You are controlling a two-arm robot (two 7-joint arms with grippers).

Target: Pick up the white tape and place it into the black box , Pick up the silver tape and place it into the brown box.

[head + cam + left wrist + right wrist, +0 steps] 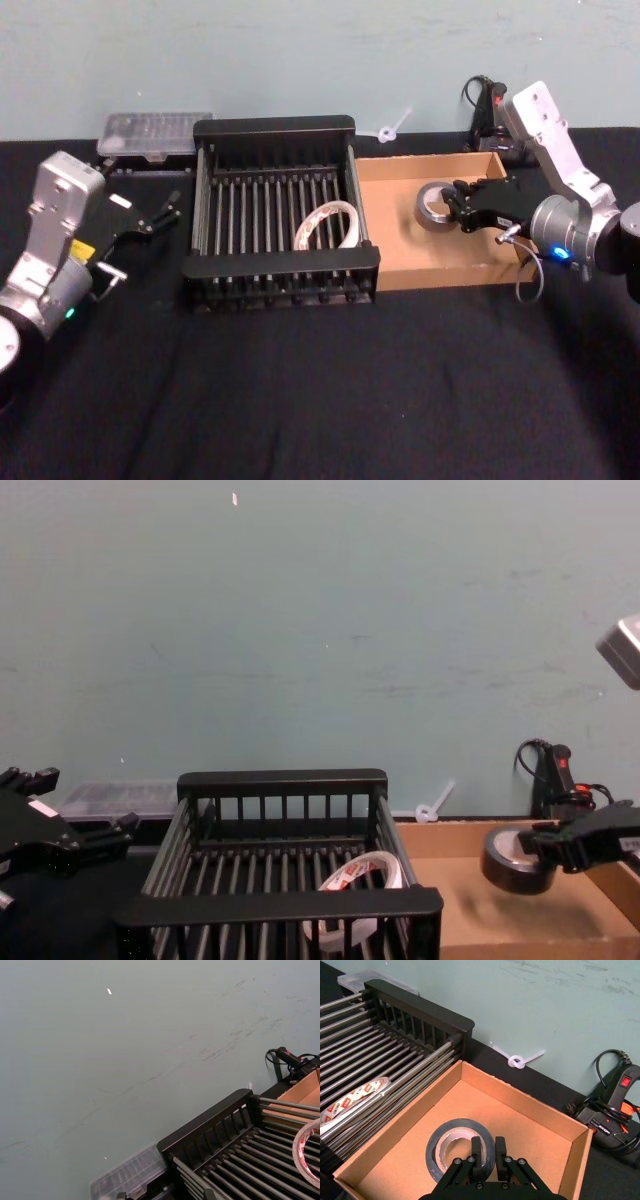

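Right gripper (462,207) positioned above the brown box (400,180), fingers (476,1150) pinched closed across the wall of the silver tape (436,207), one finger inside the pale core and one outside. In the chest view, silver tape (513,859) held clear of the cardboard floor, tilted, with a shadow beneath it. Roll located near the middle of the box interior, wall of box at 12 o'clock a little apart from it. White tape (326,224) lying inside the black box (272,127), leaning against the bars at the 3 o'clock side, red marks showing on its inner ring. Left gripper (158,215) hovering over the dark table (320,400) at 9 o'clock of the black box, fingers parted, nothing between them.
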